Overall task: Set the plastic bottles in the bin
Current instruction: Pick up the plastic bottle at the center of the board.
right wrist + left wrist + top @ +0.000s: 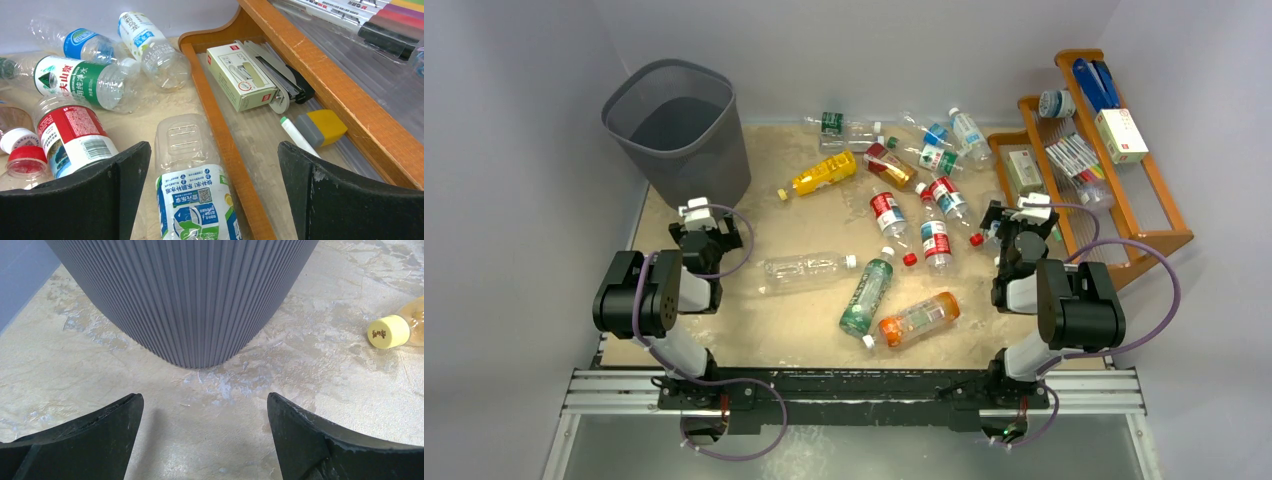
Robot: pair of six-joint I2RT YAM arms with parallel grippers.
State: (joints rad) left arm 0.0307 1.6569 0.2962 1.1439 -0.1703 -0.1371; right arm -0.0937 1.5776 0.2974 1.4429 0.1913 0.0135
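Plastic bottles (809, 270) — likely light, thin and slick — lay strewn while my left gripper (204, 405) and right gripper (214, 152) gaped wide, empty; labelled midsections looked the surest hold.

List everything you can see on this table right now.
bin: one, dark grey, far left of table
bottles: about a dozen in all, mostly clear with red, green or blue labels, lying mid-table to rack
yellow bottle: one, right of bin
orange bottle: one, near edge
rack: one, orange wood, right edge
boxes: two, white and pale green, in rack
pens: one pack, mixed colours, in rack
table: one, beige, under all
left gripper: one, black, open, at bin's foot
right gripper: one, black, open, over a bottle by rack
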